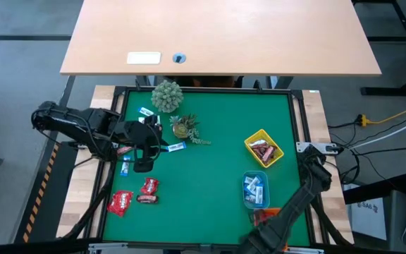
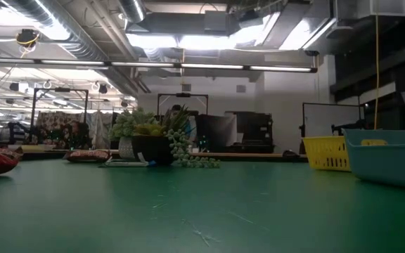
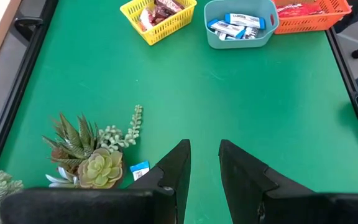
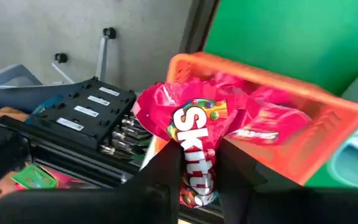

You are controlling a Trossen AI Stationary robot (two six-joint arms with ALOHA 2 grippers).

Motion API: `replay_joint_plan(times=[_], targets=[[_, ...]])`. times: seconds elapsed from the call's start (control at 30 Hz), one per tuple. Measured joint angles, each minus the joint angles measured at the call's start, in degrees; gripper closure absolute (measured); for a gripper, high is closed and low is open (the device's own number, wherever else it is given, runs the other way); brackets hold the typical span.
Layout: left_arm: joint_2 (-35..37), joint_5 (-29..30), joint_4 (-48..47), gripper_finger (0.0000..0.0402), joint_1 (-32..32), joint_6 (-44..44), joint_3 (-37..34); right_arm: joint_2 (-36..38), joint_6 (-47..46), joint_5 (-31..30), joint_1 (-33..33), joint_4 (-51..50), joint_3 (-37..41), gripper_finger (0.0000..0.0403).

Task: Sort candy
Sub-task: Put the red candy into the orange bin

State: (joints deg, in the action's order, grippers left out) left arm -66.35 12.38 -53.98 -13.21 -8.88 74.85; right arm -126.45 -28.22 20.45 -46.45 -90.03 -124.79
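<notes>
Loose candy lies on the green mat's left part: red packets (image 1: 120, 203) (image 1: 149, 186), a maroon bar (image 1: 146, 199) and blue-and-white wrappers (image 1: 177, 147) (image 1: 146, 111). My left gripper (image 3: 204, 163) hovers open and slanted above the mat, beside a blue-and-white wrapper (image 3: 140, 170) and a small plant (image 3: 95, 167), with nothing between its fingers. At the near right corner my right gripper (image 4: 197, 152) is shut on a red Skittles packet (image 4: 191, 118) at the rim of the orange tray (image 4: 328, 124), which has red packets (image 4: 266, 124) in it. My right gripper pinches the red packet's middle (image 4: 196, 163) between its two fingers, which point steeply down. The packet's crumpled end (image 4: 185, 109) sticks out past the fingertips, lifted clear, over the orange tray's outer rim.
A yellow tray (image 1: 263, 149) with brown bars and a blue tray (image 1: 254, 189) with blue-and-white wrappers stand at the right. Two small plants (image 1: 168, 95) (image 1: 183, 128) stand at the far left. The mat's middle (image 1: 217, 176) is bare. My right arm (image 1: 287, 212) covers most of the orange tray from above.
</notes>
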Motion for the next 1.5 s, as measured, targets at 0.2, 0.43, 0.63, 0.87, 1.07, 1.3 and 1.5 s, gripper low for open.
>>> replay_joint_plan(times=[0.2,0.43,0.63,0.87,1.07,1.3,1.5], targets=[[0.00,-0.01,0.00,0.0320,0.00,0.02,0.00,-0.07,-8.04,-2.48,-3.26,-0.01,0.00,0.0287],[0.00,-0.02,-0.02,0.0320,0.00,0.03,0.00,-0.07,-12.03,-3.54,-3.93,0.00,0.00,0.0216],[0.00,-2.43,-0.14,0.0317,0.02,-0.02,0.00,-0.07,-12.04,-4.97,-3.38,0.00,0.00,0.0173],[-0.95,-10.62,-4.51,0.0272,0.00,-5.95,0.04,-0.07,-12.08,-5.03,-3.30,0.00,0.00,0.0162],[-3.33,-15.22,-10.68,0.0215,-1.24,-12.86,-1.41,-0.07,-13.97,-5.03,-3.35,0.19,0.00,0.0161],[-3.99,-13.32,-9.52,0.0190,-4.31,-20.88,-11.63,-0.07,-16.90,-7.84,-3.35,1.47,0.00,0.0162],[-4.03,-11.83,-2.61,0.0192,-5.70,-18.61,-22.42,-0.07,-16.99,-11.17,-3.35,6.52,0.00,0.0162]])
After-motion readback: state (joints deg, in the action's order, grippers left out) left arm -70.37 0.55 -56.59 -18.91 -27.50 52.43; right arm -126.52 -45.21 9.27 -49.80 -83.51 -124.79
